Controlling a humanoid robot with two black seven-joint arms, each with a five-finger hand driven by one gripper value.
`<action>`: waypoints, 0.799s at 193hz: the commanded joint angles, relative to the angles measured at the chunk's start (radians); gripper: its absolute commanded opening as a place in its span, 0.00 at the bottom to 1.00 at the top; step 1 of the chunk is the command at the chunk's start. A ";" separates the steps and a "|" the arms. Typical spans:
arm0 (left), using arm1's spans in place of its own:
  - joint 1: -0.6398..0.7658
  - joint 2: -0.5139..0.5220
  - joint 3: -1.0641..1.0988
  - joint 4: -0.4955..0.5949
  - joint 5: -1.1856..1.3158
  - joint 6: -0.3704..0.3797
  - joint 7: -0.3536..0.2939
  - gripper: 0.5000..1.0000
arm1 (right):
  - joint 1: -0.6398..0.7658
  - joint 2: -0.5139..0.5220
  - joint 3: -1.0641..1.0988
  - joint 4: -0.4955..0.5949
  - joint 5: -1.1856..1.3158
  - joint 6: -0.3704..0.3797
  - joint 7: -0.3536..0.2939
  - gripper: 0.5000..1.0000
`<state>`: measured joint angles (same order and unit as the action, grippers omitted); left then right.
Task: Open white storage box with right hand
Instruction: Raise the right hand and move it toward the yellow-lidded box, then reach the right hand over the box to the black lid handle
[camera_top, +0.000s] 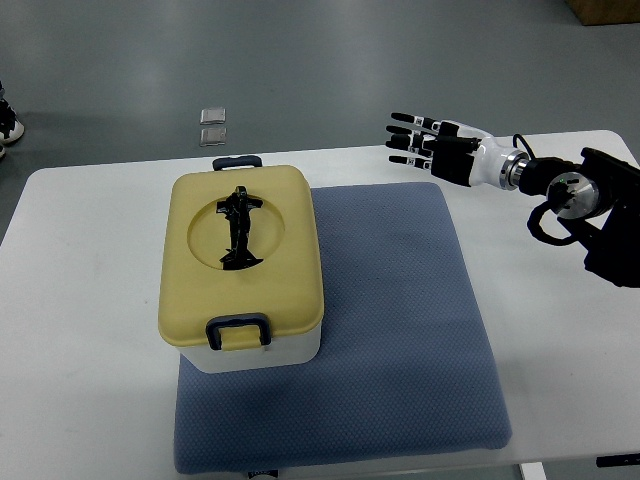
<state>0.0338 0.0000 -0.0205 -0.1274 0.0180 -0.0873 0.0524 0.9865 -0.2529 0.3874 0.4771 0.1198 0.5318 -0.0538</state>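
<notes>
A white storage box (265, 355) with a yellow lid (242, 260) stands on the left part of a blue-grey mat (400, 330). The lid lies closed, with a black folding handle (239, 230) flat in its round recess. A dark latch (238, 330) sits at the near edge and another latch (236, 161) at the far edge. My right hand (415, 140) hovers over the table's far right part, well to the right of the box, fingers spread and holding nothing. Its arm (570, 195) enters from the right edge.
The white table (80, 300) carries the mat and box. Beyond its far edge lies grey floor with two small square plates (212, 125). A shoe (8, 125) shows at the left edge, a cardboard box corner (605, 10) at the top right.
</notes>
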 joint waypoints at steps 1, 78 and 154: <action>-0.003 0.000 0.001 0.002 -0.001 0.000 0.000 1.00 | 0.004 0.000 -0.001 0.000 -0.002 0.005 0.000 0.86; -0.002 0.000 0.001 0.002 -0.001 0.000 0.000 1.00 | 0.038 -0.031 0.005 0.034 -0.221 0.013 0.160 0.86; -0.002 0.000 -0.001 0.000 -0.001 0.000 0.000 1.00 | 0.152 -0.100 0.004 0.044 -0.436 0.013 0.226 0.86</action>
<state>0.0323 0.0000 -0.0229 -0.1270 0.0169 -0.0873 0.0522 1.0992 -0.3352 0.3931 0.5146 -0.2555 0.5339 0.1420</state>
